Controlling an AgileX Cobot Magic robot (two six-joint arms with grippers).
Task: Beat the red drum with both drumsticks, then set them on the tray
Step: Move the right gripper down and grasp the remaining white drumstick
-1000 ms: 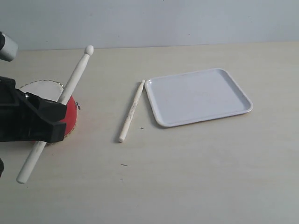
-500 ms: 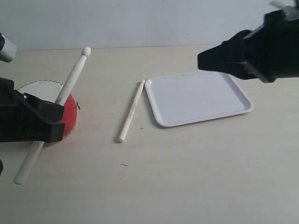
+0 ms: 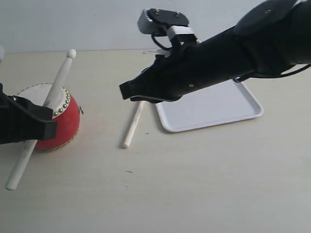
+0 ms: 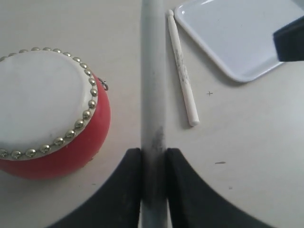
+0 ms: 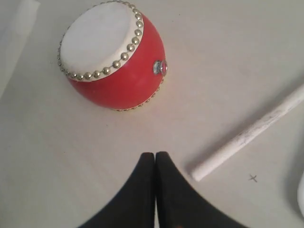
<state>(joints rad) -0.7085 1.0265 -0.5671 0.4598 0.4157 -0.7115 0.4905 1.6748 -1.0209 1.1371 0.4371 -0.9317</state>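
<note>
The red drum (image 3: 57, 121) stands at the table's left, also clear in both wrist views (image 4: 50, 109) (image 5: 114, 57). My left gripper (image 3: 41, 124) (image 4: 153, 156) is shut on one drumstick (image 3: 46, 104) (image 4: 152, 71), which slants up past the drum's right side. The second drumstick (image 3: 132, 127) (image 5: 251, 130) (image 4: 183, 71) lies loose on the table between the drum and the white tray (image 3: 228, 104) (image 4: 237, 38). My right gripper (image 3: 125, 92) (image 5: 155, 156) hovers above that loose stick's upper part, shut and empty.
The right arm (image 3: 228, 48) stretches across from the upper right and covers the tray's far left part and the loose stick's tip. The pale table (image 3: 194, 184) carries a few small dark specks.
The right arm has swung in from the upper right to above the loose drumstick. The left gripper and its stick shifted left, uncovering more of the drum.
</note>
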